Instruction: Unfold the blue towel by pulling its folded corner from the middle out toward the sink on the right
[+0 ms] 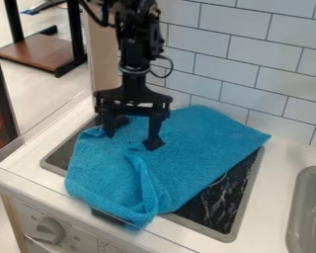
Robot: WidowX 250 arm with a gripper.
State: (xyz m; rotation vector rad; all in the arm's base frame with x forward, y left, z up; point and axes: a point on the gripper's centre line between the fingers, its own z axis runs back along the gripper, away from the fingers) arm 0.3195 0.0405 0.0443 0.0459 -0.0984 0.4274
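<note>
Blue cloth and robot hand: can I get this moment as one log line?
blue cloth: rumpled across dark stovetop | hand: open, at cloth | sink: right

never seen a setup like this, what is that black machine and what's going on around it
The black machine is a robot arm, coming in from the top edge. At its lower end is a two-finger gripper, which works a bit like a thumb and finger. There is one picture, from a fixed camera looking down at a slant.

Below the gripper, a blue towel lies rumpled over a dark, marbled stovetop set into a white counter. To the picture's right is a grey sink; a knob is on the front, and white tiles line the wall behind.

The fingers stand apart at the towel, so nothing appears to be gripped.
</note>
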